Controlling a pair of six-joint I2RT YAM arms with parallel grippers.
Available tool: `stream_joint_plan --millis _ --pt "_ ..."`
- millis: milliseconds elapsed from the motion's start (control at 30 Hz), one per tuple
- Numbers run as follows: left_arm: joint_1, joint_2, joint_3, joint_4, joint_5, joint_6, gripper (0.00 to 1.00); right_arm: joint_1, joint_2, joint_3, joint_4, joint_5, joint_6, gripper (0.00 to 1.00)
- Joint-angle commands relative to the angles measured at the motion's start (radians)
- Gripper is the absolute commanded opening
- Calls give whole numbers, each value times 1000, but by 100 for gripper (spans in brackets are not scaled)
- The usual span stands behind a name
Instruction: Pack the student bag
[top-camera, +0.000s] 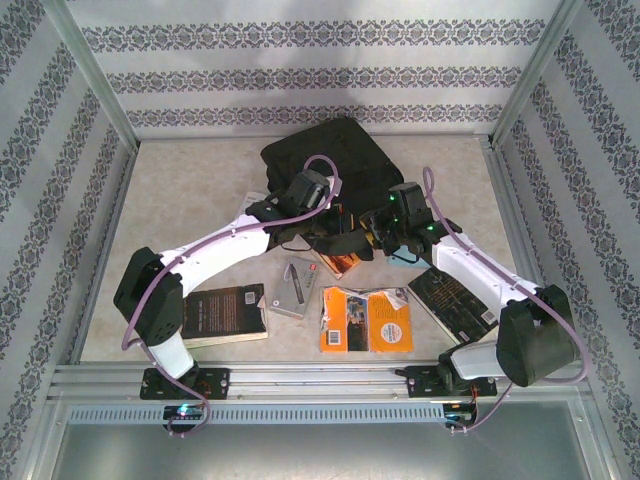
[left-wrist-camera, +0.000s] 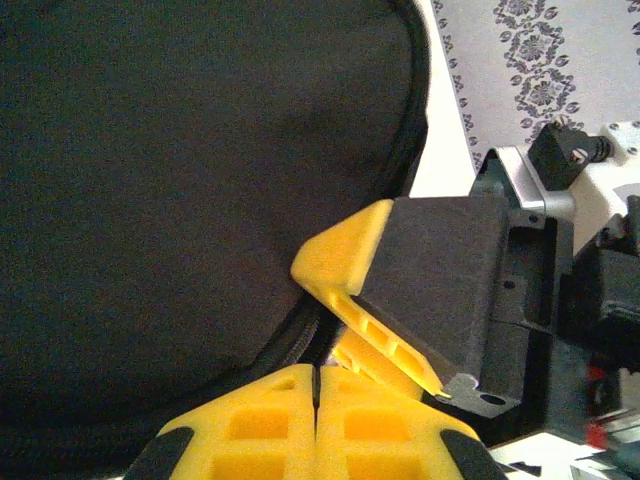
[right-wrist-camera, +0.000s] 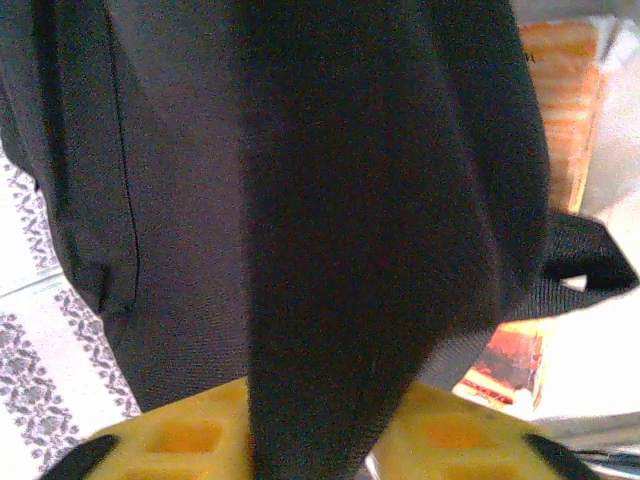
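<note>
Right wrist view: right gripper (right-wrist-camera: 320, 440) pinches the large black fabric student bag (right-wrist-camera: 300, 150); left gripper (left-wrist-camera: 318, 400) is clenched. Best to lift evenly, widening its mouth.

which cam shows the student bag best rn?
Top external: the student bag shows with most of its outline. Left wrist gives close fabric and a zipper edge; right wrist, a fold with a strap.

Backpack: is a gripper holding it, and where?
Yes. The right gripper pinches a fold of fabric on the black backpack. The left gripper is shut at its zippered edge; a hold there cannot be told.
</note>
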Motion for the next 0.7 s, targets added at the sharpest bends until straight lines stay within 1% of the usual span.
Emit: stream_joint_plan --millis 0,33,100,333,467,667 --pt "-8 -39 -8 16 -34 25 0 9 12 15 13 22 -20 12" --pt "-4 -42 -9 11 -42 32 0 7 13 13 3 24 -25 7" --pt "7 -51 -15 -3 -55 44 0 7 13 13 -22 36 -37 0" --pt "73 -104 -98 1 -68 45 0 -16 -5 -3 -62 77 -86 0" --pt "98 -128 -137 -4 -74 53 0 -41 -8 -10 -65 71 -99 0" --pt "169 -159 -190 8 -69 53 0 -64 -17 -11 -75 76 -135 0"
